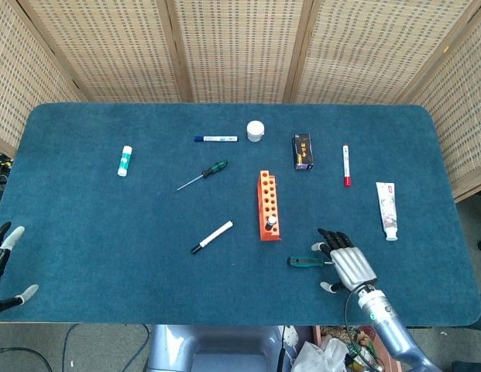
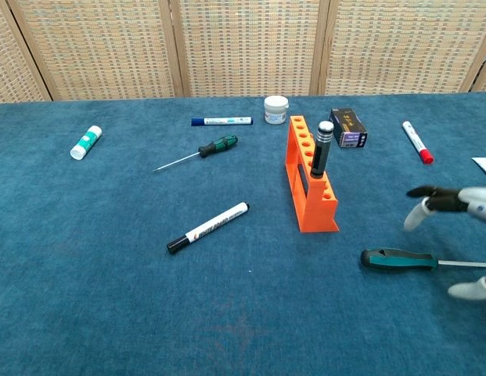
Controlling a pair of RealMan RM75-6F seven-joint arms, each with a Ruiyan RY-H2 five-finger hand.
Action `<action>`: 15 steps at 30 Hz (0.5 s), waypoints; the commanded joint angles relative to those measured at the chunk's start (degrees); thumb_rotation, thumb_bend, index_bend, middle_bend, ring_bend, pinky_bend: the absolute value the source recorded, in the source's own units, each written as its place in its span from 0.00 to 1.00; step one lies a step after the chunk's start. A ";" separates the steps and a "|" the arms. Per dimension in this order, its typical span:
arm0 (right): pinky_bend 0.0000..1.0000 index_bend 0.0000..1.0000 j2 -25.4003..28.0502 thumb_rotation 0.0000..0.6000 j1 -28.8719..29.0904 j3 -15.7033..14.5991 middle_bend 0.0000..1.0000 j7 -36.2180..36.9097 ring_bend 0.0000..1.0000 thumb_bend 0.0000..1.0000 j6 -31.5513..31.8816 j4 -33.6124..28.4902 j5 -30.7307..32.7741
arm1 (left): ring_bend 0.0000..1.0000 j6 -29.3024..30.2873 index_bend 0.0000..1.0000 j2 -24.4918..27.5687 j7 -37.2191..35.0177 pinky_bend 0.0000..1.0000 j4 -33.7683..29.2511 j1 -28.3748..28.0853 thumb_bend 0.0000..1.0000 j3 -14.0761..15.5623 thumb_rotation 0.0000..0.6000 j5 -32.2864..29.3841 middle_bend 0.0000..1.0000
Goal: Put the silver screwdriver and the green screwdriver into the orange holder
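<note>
Silver screwdriver stands in the holder; green one lies on the tabletop.
Right hand hovers over its shaft, fingers apart, probably empty; next, close around it.

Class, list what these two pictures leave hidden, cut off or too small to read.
- Right robot hand: chest view's right edge cuts it off.
- Green screwdriver near it: shaft tip runs past that edge; in the head view the hand covers it.
- Left robot hand: mostly outside the head view.
- Black box: print too small.
</note>
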 commanded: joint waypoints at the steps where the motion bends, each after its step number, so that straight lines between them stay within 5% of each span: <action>1: 0.00 0.26 -2.92 1.00 0.41 0.98 0.00 -2.32 0.00 0.16 -0.97 1.57 2.76 | 0.00 -0.16 0.00 0.01 0.02 0.00 -0.02 -0.05 0.00 -0.03 1.00 -0.09 0.00; 15: 0.00 0.40 -8.91 1.00 2.02 4.44 0.00 -8.24 0.00 0.21 -0.57 8.05 8.27 | 0.00 -1.02 0.00 0.06 0.28 0.00 -0.31 -0.30 0.00 -0.36 1.00 -0.86 0.00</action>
